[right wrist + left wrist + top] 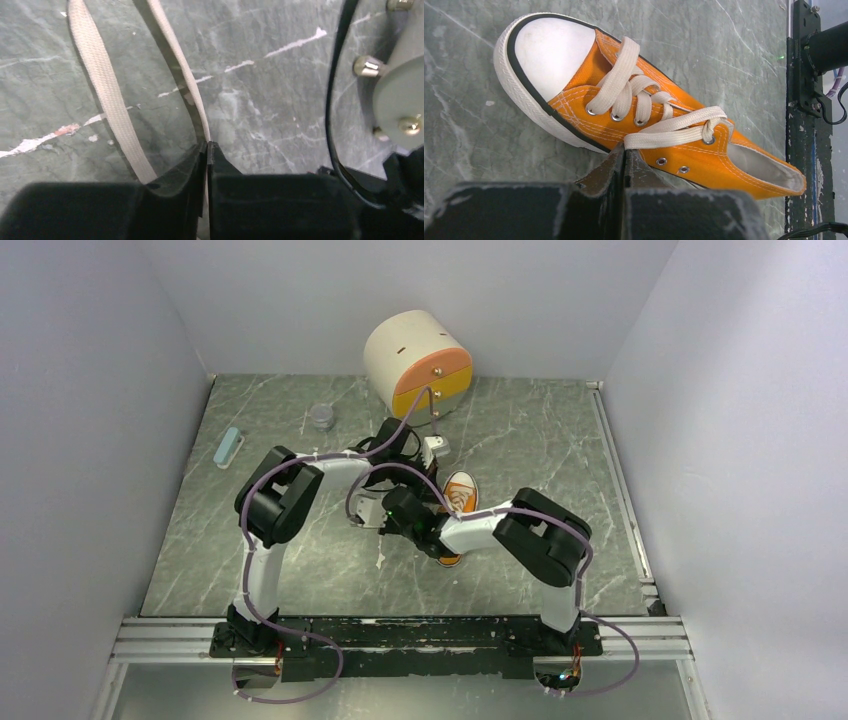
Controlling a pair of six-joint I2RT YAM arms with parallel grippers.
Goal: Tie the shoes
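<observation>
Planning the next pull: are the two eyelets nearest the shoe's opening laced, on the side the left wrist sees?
The eyelet nearest the opening on the orange sneaker has the lace threaded through it; the two bare, empty rings are lower on the shoe's side.

Pale grey walls, namely back wall [300, 300], left wall [80, 460] and right wall [745, 440], are boxing in the table on three sides. Tabletop [560, 440] is showing a dark green-grey marble pattern with white veins, scuffed white in spots. Aluminium rail [170, 638] is running along the near edge; a thinner strip [622, 490] is lining the right side. Round cream drawer unit [410, 350] is sitting at the back, against the wall. Light is falling soft and even.
</observation>
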